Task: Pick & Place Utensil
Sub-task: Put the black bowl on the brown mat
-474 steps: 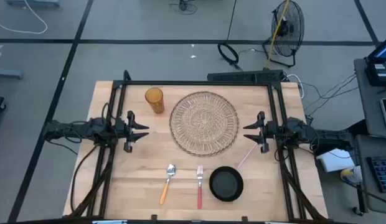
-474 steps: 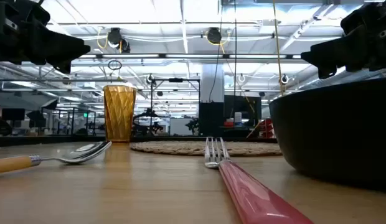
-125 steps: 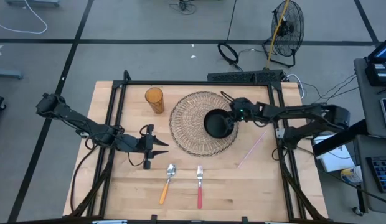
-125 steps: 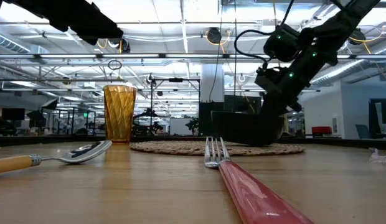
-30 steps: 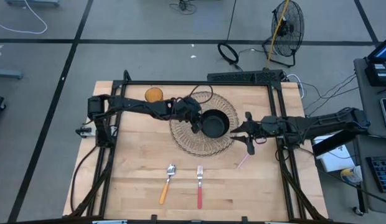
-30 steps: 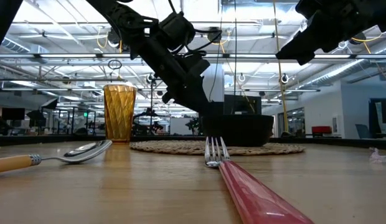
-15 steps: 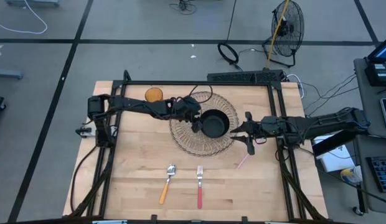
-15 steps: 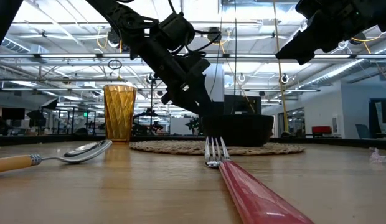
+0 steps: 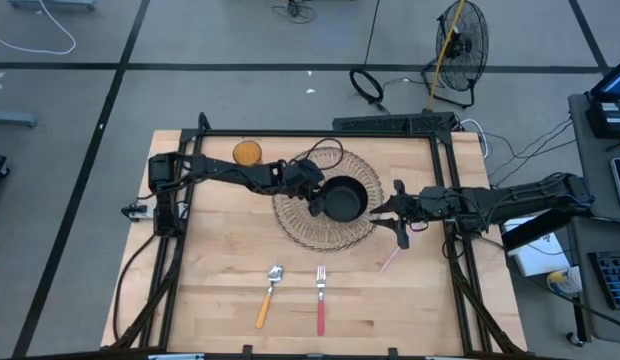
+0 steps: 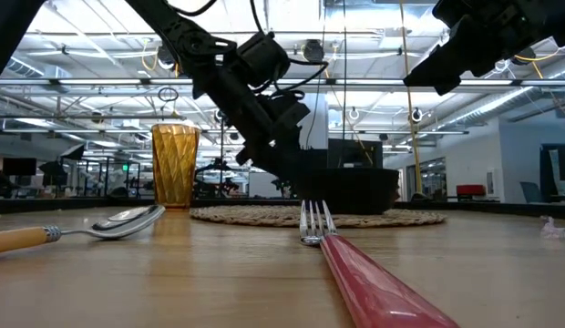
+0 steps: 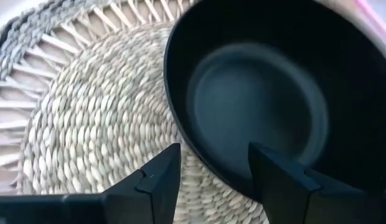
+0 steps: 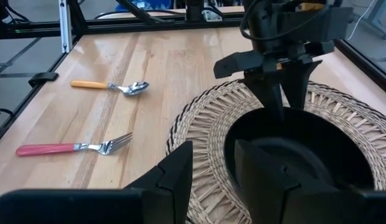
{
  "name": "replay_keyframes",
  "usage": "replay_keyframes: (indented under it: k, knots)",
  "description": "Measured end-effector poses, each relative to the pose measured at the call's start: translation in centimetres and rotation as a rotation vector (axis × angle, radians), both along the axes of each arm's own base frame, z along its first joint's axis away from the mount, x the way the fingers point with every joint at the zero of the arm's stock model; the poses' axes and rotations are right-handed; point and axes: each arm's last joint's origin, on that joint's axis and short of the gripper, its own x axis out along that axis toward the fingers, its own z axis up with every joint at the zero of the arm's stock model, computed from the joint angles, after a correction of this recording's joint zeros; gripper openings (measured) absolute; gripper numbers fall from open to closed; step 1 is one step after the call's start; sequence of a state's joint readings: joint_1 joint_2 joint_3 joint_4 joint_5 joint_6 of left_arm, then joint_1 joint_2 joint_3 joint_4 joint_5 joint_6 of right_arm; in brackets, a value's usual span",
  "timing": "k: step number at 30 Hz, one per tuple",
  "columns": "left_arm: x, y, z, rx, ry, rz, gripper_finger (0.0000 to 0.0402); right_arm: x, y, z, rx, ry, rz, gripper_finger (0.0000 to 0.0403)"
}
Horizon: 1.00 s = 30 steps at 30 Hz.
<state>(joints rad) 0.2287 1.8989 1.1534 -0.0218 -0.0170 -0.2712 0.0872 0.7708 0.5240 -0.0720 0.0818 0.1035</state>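
Note:
A black bowl (image 9: 348, 198) stands by its base on a round woven placemat (image 9: 295, 225). My left gripper (image 9: 317, 203) is open at the bowl's left rim; in its wrist view (image 11: 213, 148) one finger stands over the mat and the other over the bowl's inside. My right gripper (image 9: 390, 212) is open and hovers just right of the placemat, touching nothing. A spoon with an orange handle (image 9: 269, 290) and a fork with a red handle (image 9: 320, 295) lie flat near the table's near edge. My left gripper stands astride the bowl's left rim (image 11: 202, 152), one finger inside the bowl and one outside. It comes from above, slanting in from the table's left. The gap between the fingers is wide, and I cannot tell whether either finger touches the rim. The bowl rests on the placemat.
An amber cup (image 9: 247, 153) stands at the far left of the placemat. A thin pink straw (image 9: 390, 258) lies on the wood right of the fork. Bare wood shows between the placemat and the utensils. A black frame rims the table.
My left arm has moved far across and down to the bowl's left rim, its gripper turning well round. The bowl stays where it was on the placemat.

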Motion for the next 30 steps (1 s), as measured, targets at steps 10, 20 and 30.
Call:
replay_keyframes:
  k: [10,20,30]
  knots:
    - [-0.03,0.02,-0.02,0.006,0.006,0.006,0.0182,0.0,-0.01,0.02,-0.004,-0.001,-0.001,0.0116]
    - [-0.03,0.02,-0.01,0.015,0.007,-0.004,0.0078,0.0,-0.01,0.02,-0.004,-0.001,-0.001,0.0116]
    - [-0.17,-0.02,-0.12,0.036,0.034,-0.033,0.0017,0.0,-0.01,0.01,-0.004,0.0,-0.002,0.0116]
